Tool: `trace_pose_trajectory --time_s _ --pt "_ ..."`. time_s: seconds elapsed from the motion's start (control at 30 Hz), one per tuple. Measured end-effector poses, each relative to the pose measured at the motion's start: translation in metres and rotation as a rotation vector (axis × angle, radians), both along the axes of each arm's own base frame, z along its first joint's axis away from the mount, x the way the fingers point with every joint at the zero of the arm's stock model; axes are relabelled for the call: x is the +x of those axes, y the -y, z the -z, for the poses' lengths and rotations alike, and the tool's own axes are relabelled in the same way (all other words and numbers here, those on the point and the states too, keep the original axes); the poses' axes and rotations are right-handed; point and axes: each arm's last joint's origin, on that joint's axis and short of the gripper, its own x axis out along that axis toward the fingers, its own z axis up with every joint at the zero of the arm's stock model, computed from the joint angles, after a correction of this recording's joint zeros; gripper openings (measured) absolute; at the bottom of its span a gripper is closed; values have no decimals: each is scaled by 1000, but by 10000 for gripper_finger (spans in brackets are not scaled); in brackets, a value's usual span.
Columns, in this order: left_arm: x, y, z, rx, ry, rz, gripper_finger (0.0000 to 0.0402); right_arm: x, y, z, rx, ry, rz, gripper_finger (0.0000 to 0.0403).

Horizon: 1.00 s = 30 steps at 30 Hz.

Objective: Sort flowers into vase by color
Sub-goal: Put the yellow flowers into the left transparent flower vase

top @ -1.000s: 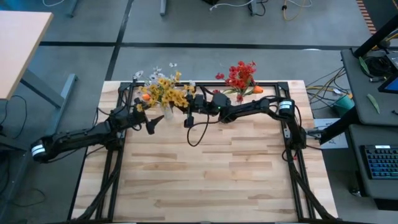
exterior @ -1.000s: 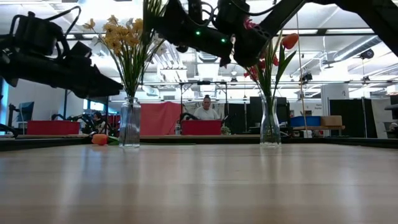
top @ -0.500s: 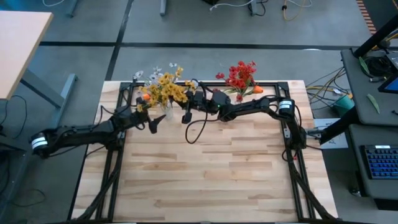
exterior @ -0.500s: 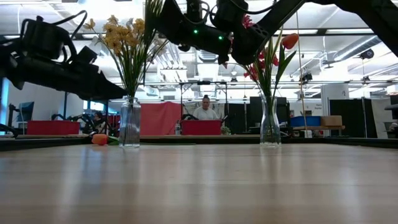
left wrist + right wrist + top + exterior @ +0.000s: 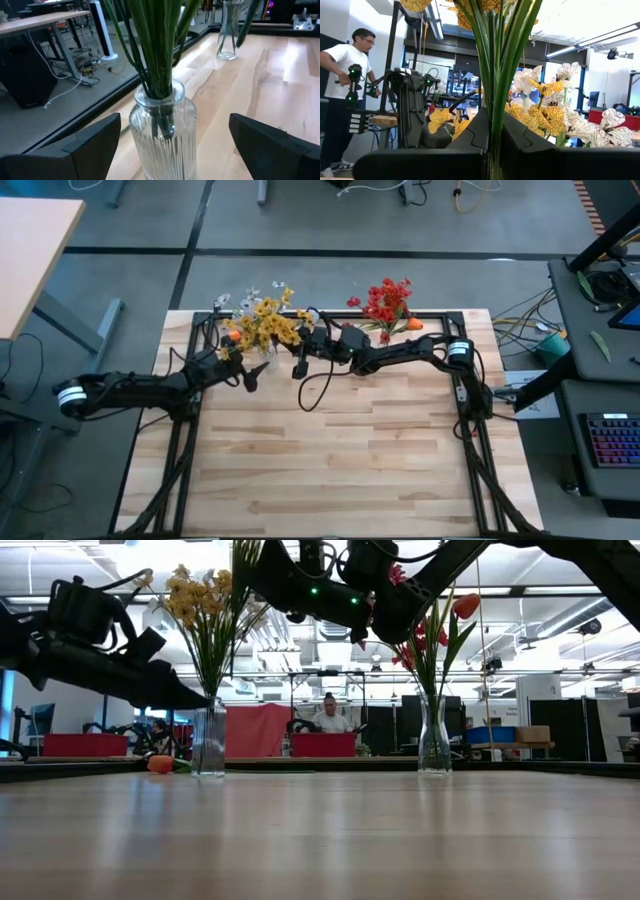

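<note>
You are pinching a green stem (image 5: 496, 95) in the right gripper (image 5: 302, 358) above the yellow flowers' glass vase (image 5: 162, 132), the left gripper (image 5: 243, 377) gaping beside it, so sideways pulling is risking tipping it.

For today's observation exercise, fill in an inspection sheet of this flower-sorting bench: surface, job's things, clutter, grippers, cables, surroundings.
Surface: pale wooden table top, mostly bare, framed by black rails.
Job's things: ribbed glass vase holding the yellow flowers; second glass vase holding the red flowers; an orange blossom lies on the table beside the ribbed vase.
Clutter: nothing seen.
Grippers: left gripper open, a finger on either side of the ribbed vase; right gripper shut on the green stems of the yellow bunch.
Cables: a black cable loops under the right arm.
Surroundings: workshop; a person sits behind the table, another person stands by equipment.
</note>
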Motion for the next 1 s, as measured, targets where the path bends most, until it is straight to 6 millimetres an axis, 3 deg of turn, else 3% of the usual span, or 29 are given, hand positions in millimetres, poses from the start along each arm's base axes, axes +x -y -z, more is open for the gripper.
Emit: trace_pose_trajectory --time_s 1.0 --pt "18 -10 20 -15 -31 -13 345 1 1 -2 -27 -6 39 12"
